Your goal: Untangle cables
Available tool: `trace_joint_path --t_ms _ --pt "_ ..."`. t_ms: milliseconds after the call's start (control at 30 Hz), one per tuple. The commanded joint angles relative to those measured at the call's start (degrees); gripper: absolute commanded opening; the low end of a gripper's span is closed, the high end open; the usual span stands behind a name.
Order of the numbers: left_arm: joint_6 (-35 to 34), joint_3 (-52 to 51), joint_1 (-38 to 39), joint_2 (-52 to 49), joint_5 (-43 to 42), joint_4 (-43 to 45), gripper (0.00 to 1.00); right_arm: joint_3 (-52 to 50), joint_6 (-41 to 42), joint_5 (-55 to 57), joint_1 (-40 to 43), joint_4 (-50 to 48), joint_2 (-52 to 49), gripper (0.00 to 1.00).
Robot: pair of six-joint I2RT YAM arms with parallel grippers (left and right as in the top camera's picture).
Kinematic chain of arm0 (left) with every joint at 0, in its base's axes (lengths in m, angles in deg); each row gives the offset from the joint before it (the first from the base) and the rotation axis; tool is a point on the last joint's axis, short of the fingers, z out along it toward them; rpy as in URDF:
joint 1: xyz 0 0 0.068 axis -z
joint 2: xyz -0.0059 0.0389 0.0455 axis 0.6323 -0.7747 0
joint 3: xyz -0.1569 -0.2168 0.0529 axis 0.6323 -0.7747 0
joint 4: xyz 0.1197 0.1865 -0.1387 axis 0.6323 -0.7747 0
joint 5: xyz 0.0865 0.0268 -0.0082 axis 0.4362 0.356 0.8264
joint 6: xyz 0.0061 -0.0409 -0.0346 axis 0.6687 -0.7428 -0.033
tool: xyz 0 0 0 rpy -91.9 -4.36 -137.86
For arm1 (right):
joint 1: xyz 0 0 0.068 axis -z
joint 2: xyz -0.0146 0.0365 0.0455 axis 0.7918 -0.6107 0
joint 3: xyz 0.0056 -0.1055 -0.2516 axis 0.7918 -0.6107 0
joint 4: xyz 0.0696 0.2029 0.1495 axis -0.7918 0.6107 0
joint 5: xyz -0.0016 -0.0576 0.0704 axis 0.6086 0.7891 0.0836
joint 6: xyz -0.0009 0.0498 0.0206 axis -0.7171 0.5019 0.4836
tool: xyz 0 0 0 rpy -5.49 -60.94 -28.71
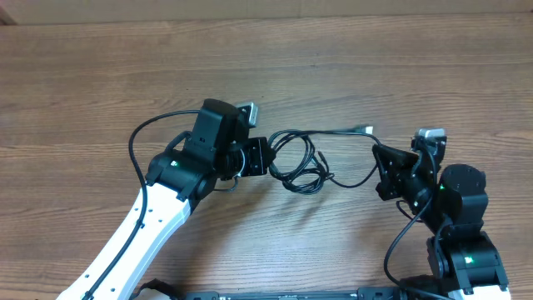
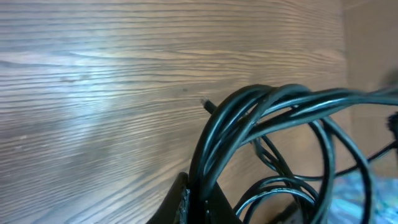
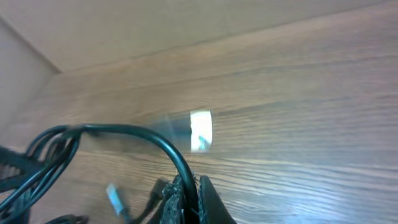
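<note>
Two grippers hold the cables [image 1: 301, 167], which form a loose tangle near the middle of the wooden table [image 1: 250, 67]. The left gripper [image 1: 265, 157] has its jaws clamped on a bundle of several loops. The right gripper [image 1: 381, 171] has its jaws pinched on one single strand. A silver plug [image 1: 364, 129] hangs between them.

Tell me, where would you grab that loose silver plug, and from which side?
Probably pinch the silver plug itself, or the cord right behind it, coming straight down from above. It hangs above the table, out past the tangled cables, so fingers can straddle it across its width.
</note>
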Motion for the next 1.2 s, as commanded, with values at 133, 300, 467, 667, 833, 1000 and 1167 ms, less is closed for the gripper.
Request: trace_joint_path --t_ms 133,300,467,667,833,1000,1167 --pt "1.73 0.83 0.00 1.33 6.54 -0.66 0.04 1.36 0.24 8.98 0.17 1.22 0.20 0.04" --pt "1.70 0.83 0.00 1.36 8.98 -1.92 0.04 1.36 0.24 12.96 0.17 2.80 0.20 0.04" --pt "1.73 0.83 0.00 1.36 9.20 -2.29 0.04 1.36 0.24 13.03 0.17 2.95 0.20 0.04" --pt "1.70 0.83 -0.02 1.33 9.94 -3.37 0.04 1.36 0.24 14.51 0.17 3.43 0.20 0.04" --pt "1.68 0.83 0.00 1.36 10.19 -3.37 0.04 1.36 0.24 14.47 0.17 3.32 0.20 0.04" --pt "1.51 0.83 0.00 1.36 8.31 -2.80 0.04 1.36 0.26 13.22 0.17 2.43 0.20 0.64" --pt "0.94 0.83 0.00 1.36 7.26 -2.03 0.04 1.36 0.24 9.57 0.17 1.31 0.20 0.91"
